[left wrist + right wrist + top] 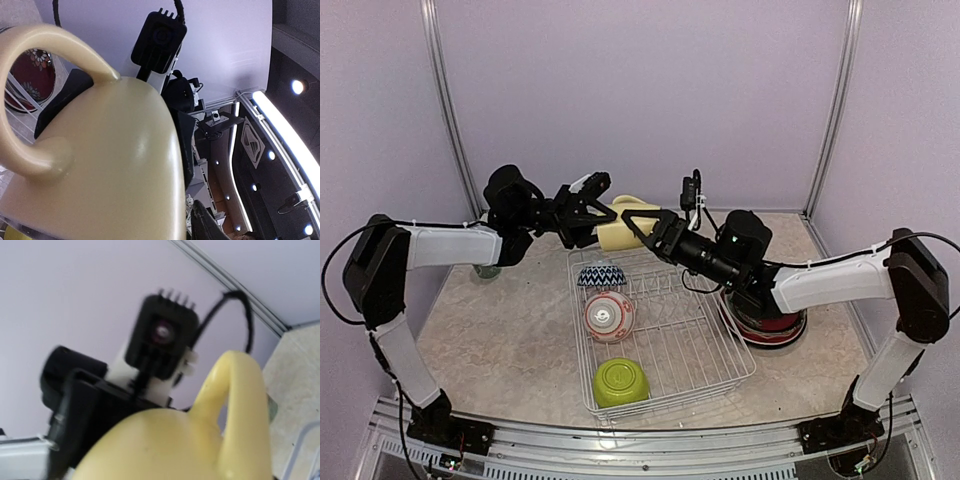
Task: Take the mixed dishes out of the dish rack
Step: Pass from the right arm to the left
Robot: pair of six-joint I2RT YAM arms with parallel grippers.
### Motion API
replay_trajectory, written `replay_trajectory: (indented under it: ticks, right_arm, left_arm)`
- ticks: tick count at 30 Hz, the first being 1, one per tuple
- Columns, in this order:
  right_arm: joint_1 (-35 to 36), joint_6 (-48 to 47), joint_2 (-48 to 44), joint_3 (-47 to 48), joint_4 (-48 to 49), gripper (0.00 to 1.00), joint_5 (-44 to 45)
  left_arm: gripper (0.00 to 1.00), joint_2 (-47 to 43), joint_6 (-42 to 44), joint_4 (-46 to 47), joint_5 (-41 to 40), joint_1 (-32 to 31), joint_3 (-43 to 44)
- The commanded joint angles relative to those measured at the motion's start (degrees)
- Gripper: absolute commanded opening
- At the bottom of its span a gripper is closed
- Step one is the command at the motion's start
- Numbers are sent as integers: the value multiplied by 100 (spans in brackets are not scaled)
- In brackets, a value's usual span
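The yellow cup (619,223) hangs in the air over the far edge of the dish rack (724,372), between both grippers. My right gripper (640,224) is shut on its right end. My left gripper (600,214) straddles its left end; one dark finger (210,226) shows close beside the cup's wall (115,170), and contact is unclear. The cup (185,445) hides the right fingers in the right wrist view. In the rack lie a blue zigzag bowl (601,275), a red-white patterned bowl (609,316) and a lime green bowl (621,382).
A stack of plates (778,328), red one on top, sits on the table right of the rack, under the right arm. That red floral plate (31,75) also shows in the left wrist view. A small greenish mug (486,270) stands at the left under the left arm.
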Motion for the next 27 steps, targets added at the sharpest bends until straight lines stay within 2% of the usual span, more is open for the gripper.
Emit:
replay_trajectory:
  ticks: [1, 4, 7, 9, 11, 17, 18, 23, 25, 27]
  right_arm:
    - [27, 48, 83, 83, 866, 26, 114]
    - [35, 100, 156, 86, 933, 26, 76]
    - [51, 120, 200, 113, 945, 27, 43]
    - [46, 107, 203, 96, 948, 33, 14]
    - [45, 80, 149, 15, 895, 42, 80]
    - [10, -2, -171, -390, 757, 96, 270]
    - [11, -14, -223, -420, 680, 99, 291]
    - [-33, -101, -502, -623, 480, 100, 356]
    - [-33, -192, -624, -703, 354, 100, 364]
    - [-32, -297, -776, -765, 74, 100, 425]
  left_arm:
    - [29, 202, -570, 897, 93, -82, -47]
    - [17, 223, -558, 888, 102, -77, -27]
    - [0, 190, -397, 652, 136, -61, 5]
    - [0, 143, -156, 324, 139, -21, 7]
    - [0, 25, 151, -65, 130, 44, 15]
    - [0, -405, 1211, -1346, 26, 233, 49]
    - [0, -465, 1318, -1455, 21, 237, 57]
    - [0, -615, 1825, -2004, 17, 258, 126]
    - [0, -704, 2430, -2712, -42, 279, 264]
    - [0, -841, 3184, -3858, -215, 307, 439]
